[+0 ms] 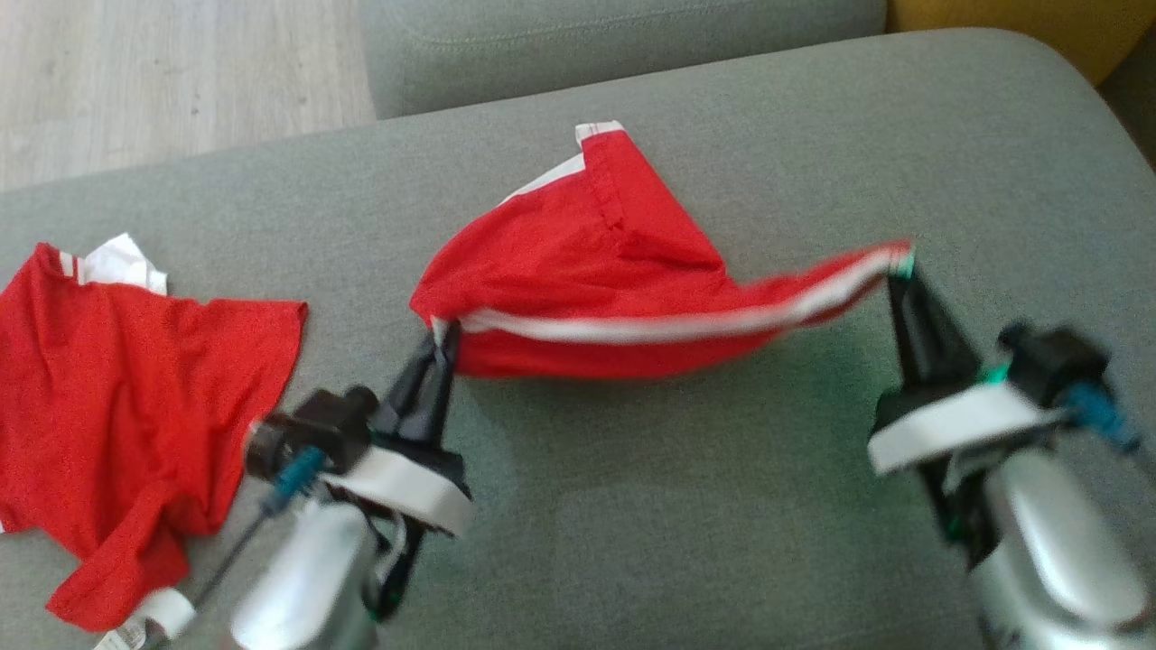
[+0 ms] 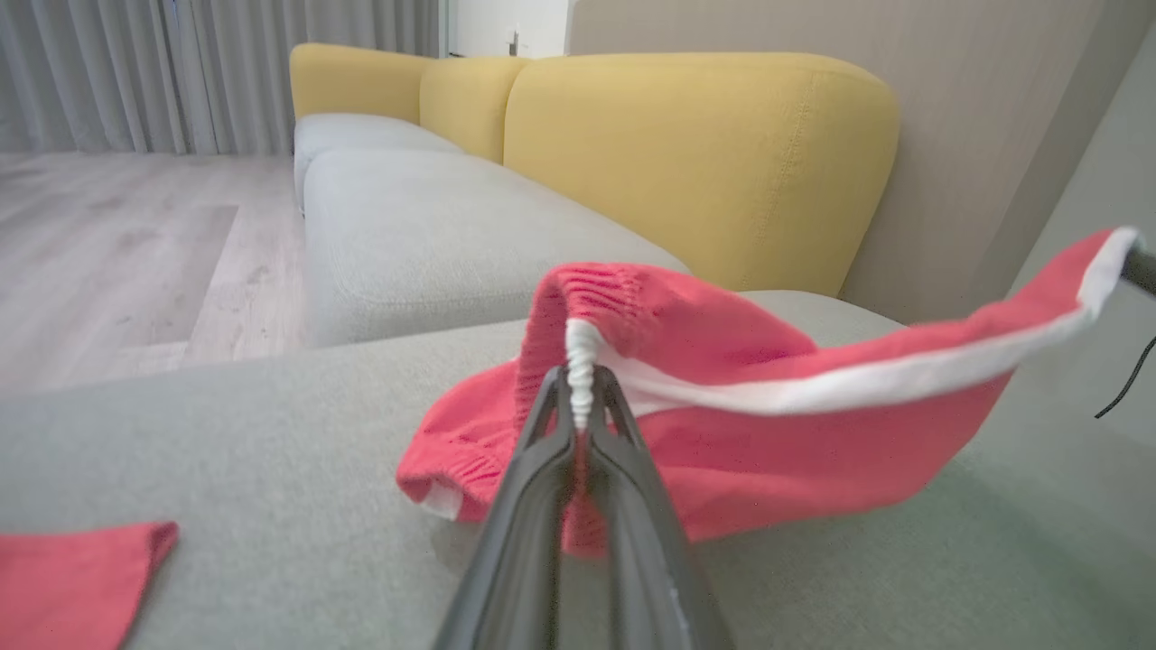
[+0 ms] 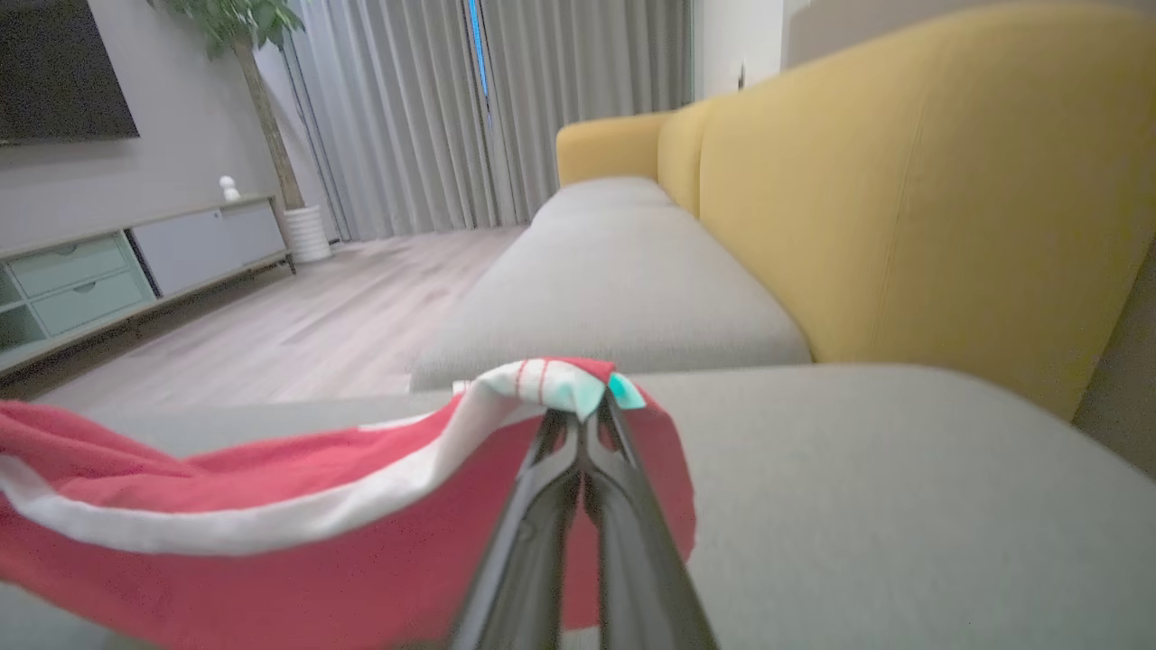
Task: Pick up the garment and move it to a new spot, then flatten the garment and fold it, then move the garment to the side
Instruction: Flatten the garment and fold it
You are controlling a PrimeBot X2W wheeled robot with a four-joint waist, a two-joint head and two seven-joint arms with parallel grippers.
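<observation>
1. Left arm. The pale left forearm (image 1: 307, 578) rises from the bottom edge of the head view over the near-left part of the grey seat cushion (image 1: 722, 506). The left gripper (image 1: 441, 332) points away and slightly inward toward the cushion's middle. Its jaws are pressed together on the gathered waistband end of the garment (image 1: 596, 271), at the white stripe. The left wrist view shows the same pinch (image 2: 578, 397).
2. Right arm. The right forearm (image 1: 1057, 542) enters at the lower right corner, over the cushion's near-right part. The right gripper (image 1: 899, 266) tilts away and inward. Its jaws are closed tight on the opposite end of the striped edge, as the right wrist view confirms (image 3: 582, 420).
3. Task object. The garment, red with a white side stripe, hangs stretched between the two grippers above the cushion's middle. The striped edge sags between the two held ends. The remaining cloth drapes toward the cushion's rear half, and its lowest folds appear to reach the cushion surface.
4. Other items. A second red cloth (image 1: 135, 406) lies spread on the cushion's left end, well apart from the garment. A yellow backrest (image 2: 704, 162) stands beyond the cushion's far-right side.
5. Limits of view.
   - The right gripper and the stripe end it holds are motion-blurred in the head view.
   - Cloth covers the right gripper's fingertips.
   - Both forearms are cut off by the bottom edge.
   - The second red cloth runs past the left edge.
   - In the right wrist view the garment's far end leaves the picture at the left.
</observation>
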